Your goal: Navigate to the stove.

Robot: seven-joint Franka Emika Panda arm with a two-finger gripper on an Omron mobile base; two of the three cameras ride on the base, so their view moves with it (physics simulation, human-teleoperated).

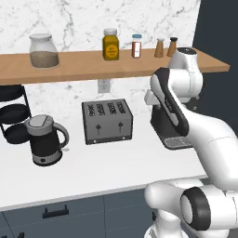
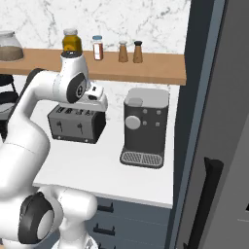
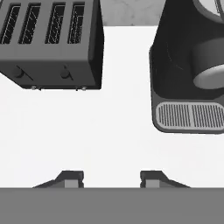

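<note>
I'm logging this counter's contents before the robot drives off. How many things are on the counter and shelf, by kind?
Toaster: 1
Kettle: 1
Coffee machine: 1
Tiered black rack: 1
Large glass jar: 1
Yellow jar: 1
Red spice bottle: 1
Brown shakers: 2
Total: 9

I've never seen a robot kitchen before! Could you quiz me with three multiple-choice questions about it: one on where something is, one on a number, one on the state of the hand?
1. What stands left of the toaster on the counter?
A. kettle
B. blender
C. microwave

2. How many slots does the toaster have?
A. two
B. four
C. six

3. How is the robot's hand?
A. shut on a jar
B. shut on nothing
C. open, holding nothing

Answers:
1. A, since the kettle sits left of the toaster in the left base view, while the coffee machine is on the other side.
2. B, since four slots show on its top.
3. C, since the hand view shows the fingertips apart over bare counter.
</note>
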